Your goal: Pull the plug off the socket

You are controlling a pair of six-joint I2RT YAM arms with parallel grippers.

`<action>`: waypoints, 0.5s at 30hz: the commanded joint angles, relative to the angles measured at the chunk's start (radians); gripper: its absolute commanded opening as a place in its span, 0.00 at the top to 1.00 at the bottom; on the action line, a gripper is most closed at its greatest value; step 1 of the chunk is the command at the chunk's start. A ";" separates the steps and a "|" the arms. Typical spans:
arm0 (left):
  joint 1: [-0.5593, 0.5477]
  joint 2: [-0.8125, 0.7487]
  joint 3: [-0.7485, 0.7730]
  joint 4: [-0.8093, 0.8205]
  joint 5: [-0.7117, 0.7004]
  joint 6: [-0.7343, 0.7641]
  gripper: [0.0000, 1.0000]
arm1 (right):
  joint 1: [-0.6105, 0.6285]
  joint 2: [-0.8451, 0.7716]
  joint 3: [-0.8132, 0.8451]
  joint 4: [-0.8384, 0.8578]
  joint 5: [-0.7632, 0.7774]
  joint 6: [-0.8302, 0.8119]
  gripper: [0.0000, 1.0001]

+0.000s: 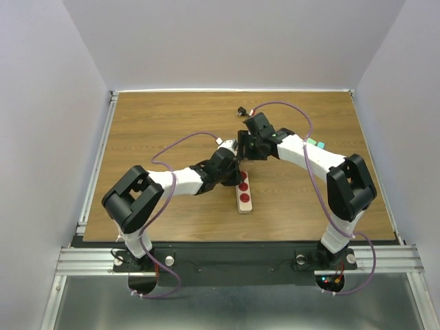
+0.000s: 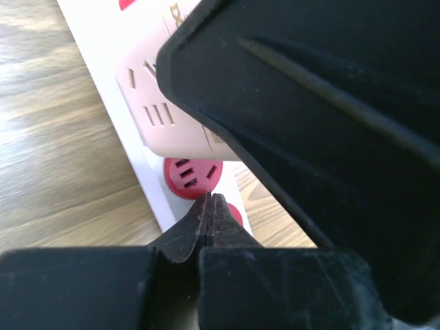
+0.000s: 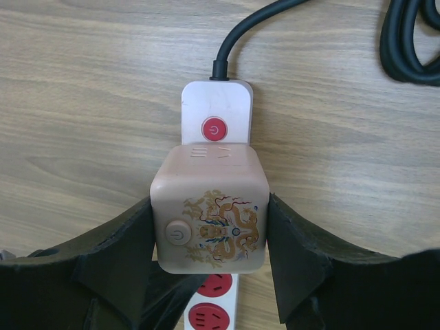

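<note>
Top: the socket (image 1: pixel 245 199) lies mid-bench (image 1: pixel 158 124), with both arms meeting over its far end. Left wrist: the left gripper (image 2: pixel 208 210) is clenched, its tips by a red outlet (image 2: pixel 190 177). Right wrist: the right gripper (image 3: pixel 210 230) grasps the cube plug (image 3: pixel 210 199), which is seated on the socket.

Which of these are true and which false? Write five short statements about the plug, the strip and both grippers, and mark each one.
1. The cube plug sits on the socket strip, right beside its red power button. True.
2. The left gripper is wide open. False: its fingers are pressed together.
3. The right gripper has a finger on each side of the cube plug. True.
4. The strip's cord is white. False: it is black.
5. The outlets are blue. False: they are red.
</note>
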 commanded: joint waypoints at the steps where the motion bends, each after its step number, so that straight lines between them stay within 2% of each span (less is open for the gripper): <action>1: 0.005 0.095 -0.007 -0.028 -0.017 0.008 1.00 | 0.025 -0.043 0.067 0.043 -0.076 0.020 1.00; 9: -0.020 0.257 -0.047 -0.017 0.043 0.002 1.00 | 0.025 -0.026 0.121 0.026 -0.087 0.028 1.00; 15: -0.046 0.355 -0.111 0.018 0.048 -0.006 1.00 | 0.023 0.022 0.269 -0.049 -0.050 0.020 1.00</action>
